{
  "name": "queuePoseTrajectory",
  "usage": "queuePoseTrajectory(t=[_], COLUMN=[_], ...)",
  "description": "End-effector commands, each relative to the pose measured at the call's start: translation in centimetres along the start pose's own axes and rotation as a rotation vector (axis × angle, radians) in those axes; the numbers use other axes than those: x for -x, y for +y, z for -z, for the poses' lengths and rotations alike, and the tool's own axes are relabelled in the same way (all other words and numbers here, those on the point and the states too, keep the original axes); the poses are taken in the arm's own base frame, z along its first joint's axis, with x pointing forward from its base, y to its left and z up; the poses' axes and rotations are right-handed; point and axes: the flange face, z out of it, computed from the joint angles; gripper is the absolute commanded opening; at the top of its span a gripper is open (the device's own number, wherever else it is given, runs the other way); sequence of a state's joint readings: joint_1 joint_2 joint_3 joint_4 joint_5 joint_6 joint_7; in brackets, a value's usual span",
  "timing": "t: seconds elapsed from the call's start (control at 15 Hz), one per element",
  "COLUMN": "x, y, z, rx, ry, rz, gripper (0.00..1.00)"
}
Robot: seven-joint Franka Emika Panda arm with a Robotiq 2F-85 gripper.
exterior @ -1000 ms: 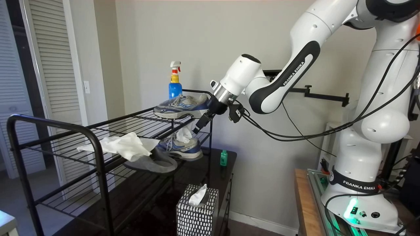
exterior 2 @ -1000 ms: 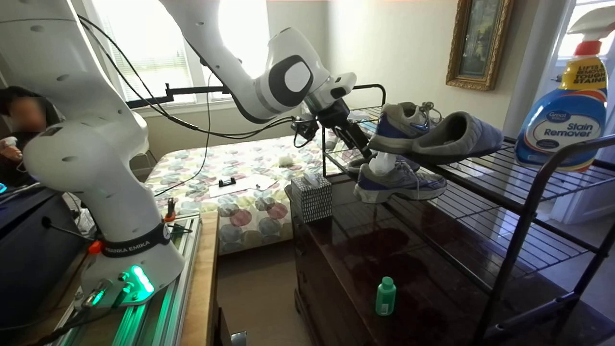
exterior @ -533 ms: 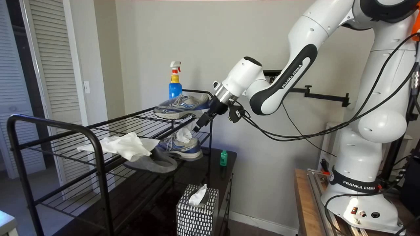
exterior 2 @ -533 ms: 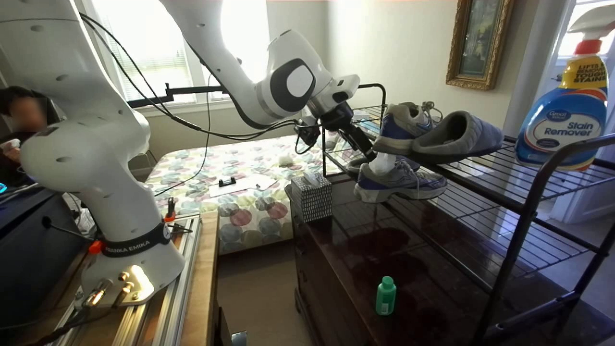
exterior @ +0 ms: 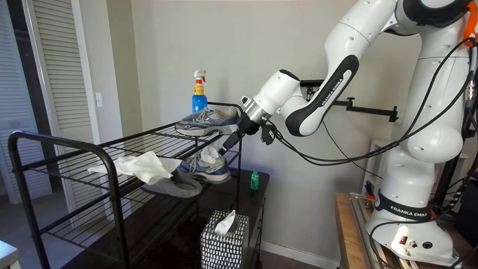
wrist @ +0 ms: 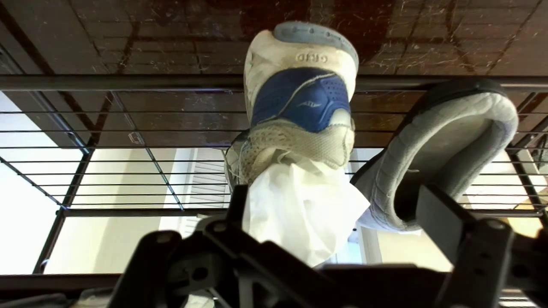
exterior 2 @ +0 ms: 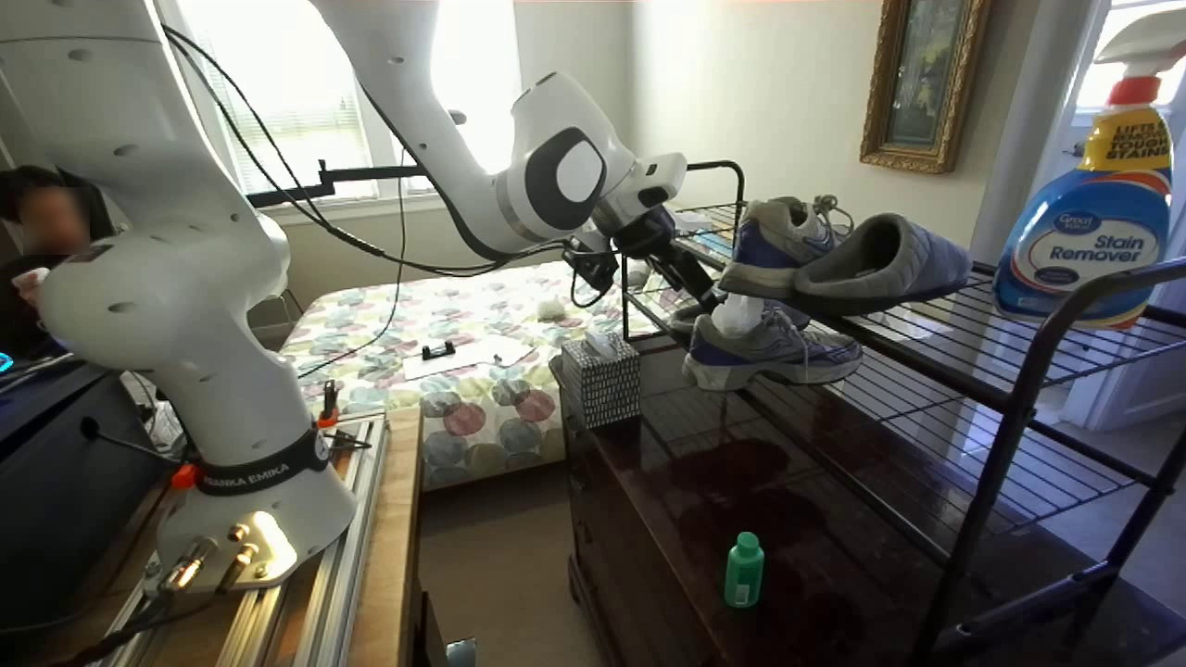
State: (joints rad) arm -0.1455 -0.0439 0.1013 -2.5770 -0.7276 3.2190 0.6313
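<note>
Wrist view (shoe appears sole-up): pincer (wrist: 329, 194) spread wide, nothing gripped. White tissue (wrist: 304, 209), bunched in the heel opening of a blue-and-grey running shoe (wrist: 304, 102), lies between the fingers, nearer one; contact not resolvable. Grey slipper (wrist: 436, 154) sits beside the shoe, partly behind the other finger. Judgement: soft paper calls for centring the gap on the bunch, clear of heel collar and slipper, then a slow, light closure.

In an exterior view: pincer slants down just beside the tissue. Shoe is on the lower tier of the wire shoe rack (exterior: 56, 139), near the end post farthest from this camera. Finger spread not readable here.

In an exterior view: same heel overhangs the lower tier's front edge. Above, an upper running shoe (exterior 2: 769, 236) juts past the upper tier's front edge; headroom looks tight. Patterned tissue box (exterior 2: 602, 384) stands on the dresser (exterior 2: 667, 519), near its front edge. Open room lies out from the rack's front edge; backing off that way, low, looks safest.
</note>
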Motion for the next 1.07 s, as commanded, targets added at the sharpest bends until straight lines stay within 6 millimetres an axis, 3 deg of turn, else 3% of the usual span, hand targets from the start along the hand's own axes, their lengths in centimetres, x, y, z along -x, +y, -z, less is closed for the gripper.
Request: queuePoseTrajectory(t=[0.0, 0.2, 0.27, 0.47, 0.67, 1.0], x=[-0.4, 0.0, 0.2, 0.4, -1.3, -3.0], y=[-0.3, -1.0, -0.5, -0.5, 0.6, 0.6], z=[-1.0, -2.3, -1.2, -1.4, 0.0, -0.2], rx=[-0.018, -0.017, -0.012, -0.013, 0.019, 0.028], ry=[0.005, -0.035, -0.019, -0.027, 0.013, 0.029], rz=[0.031, 0.045, 0.020, 0.019, -0.003, 0.005], gripper=[1.00, 1.00, 1.00, 1.00, 1.00, 1.00])
